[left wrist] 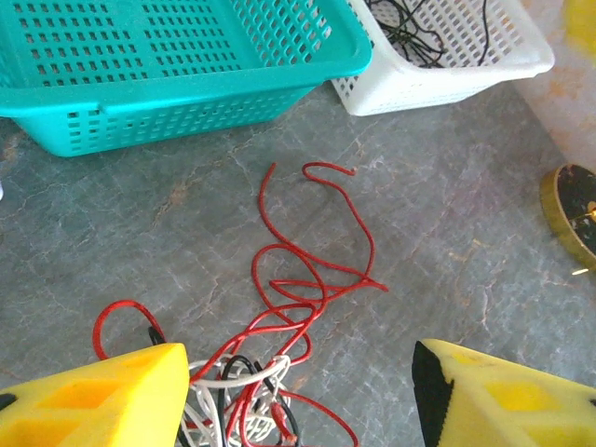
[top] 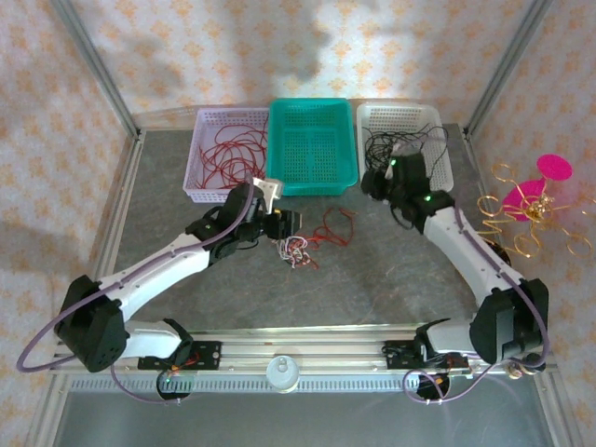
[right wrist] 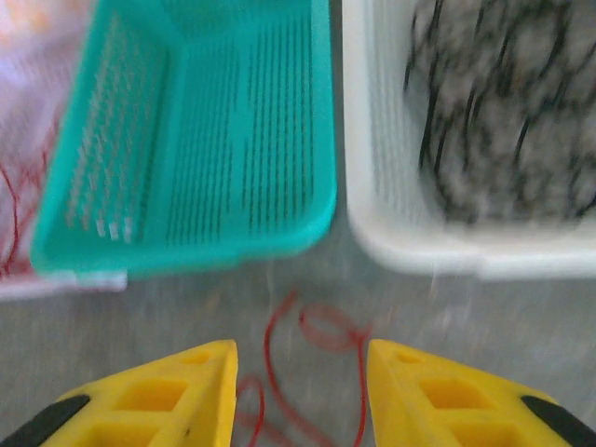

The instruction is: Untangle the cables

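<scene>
Lying under everything is the grey surface (top: 372,279). The teal basket (top: 317,189) sits at its back. A white basket (top: 400,107) with black cables (top: 402,140) stands just beside the teal basket's right side. A pale purple basket (top: 197,158) with red cables (top: 233,154) stands at its left side. The left hand (left wrist: 300,358) hangs in front of the teal basket, fingers spread wide, holding nothing. The right hand (right wrist: 300,349) hovers near the teal basket's front right corner, fingers apart, holding nothing. The cable clump (left wrist: 242,391), red, white and black, lies on the surface in front of the teal basket, under the left hand. One red strand (left wrist: 317,270) curls from it toward the teal basket.
</scene>
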Tool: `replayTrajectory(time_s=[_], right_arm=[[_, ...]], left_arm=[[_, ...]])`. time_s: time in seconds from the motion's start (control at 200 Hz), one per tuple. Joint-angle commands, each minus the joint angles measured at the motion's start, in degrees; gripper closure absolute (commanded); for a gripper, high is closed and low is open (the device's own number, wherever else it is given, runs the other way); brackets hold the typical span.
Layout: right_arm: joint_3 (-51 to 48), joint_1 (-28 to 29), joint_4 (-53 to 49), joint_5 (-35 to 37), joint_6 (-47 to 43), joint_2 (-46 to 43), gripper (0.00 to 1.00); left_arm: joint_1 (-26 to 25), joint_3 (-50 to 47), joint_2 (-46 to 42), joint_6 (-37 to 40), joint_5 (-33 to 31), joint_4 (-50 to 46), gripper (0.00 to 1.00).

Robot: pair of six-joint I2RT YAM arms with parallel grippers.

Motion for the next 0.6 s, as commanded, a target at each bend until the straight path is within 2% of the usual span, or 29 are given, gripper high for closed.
replayTrajectory(time_s=[0.0,0.08,0.175,0.305,0.435,0.596], right_arm=[[-7.3,4.2,0.3,-2.8,12.2,-1.5,0.58],[-11.7,6.7,2.9,-2.0,14.6,-2.2,0.58],[-15.0,7.0,6.0,-0.7,14.6,-1.2,0.57],[-13.5,7.0,6.5,-0.1,13.2,4.0,0.55],[-11.8,6.5,6.4,2.7,16.2,7.2,0.54],[-9.7,6.6,9.7,4.6,12.9,10.6,0.58]], left_arm=[[0.0,3.9,2.8,2.9,1.8,-1.4,0.34],[0.0,5.1,4.6,3.5,2.3,-1.1,0.34],[0.0,6.0,6.4,4.4,2.9,-0.9,0.34],[0.0,7.5,8.3,5.7,3.4,-1.9,0.34],[0.0,7.8,8.6,6.4,3.5,-2.1,0.34],[0.0,6.7,8.5,6.2,3.8,-1.4,0.34]])
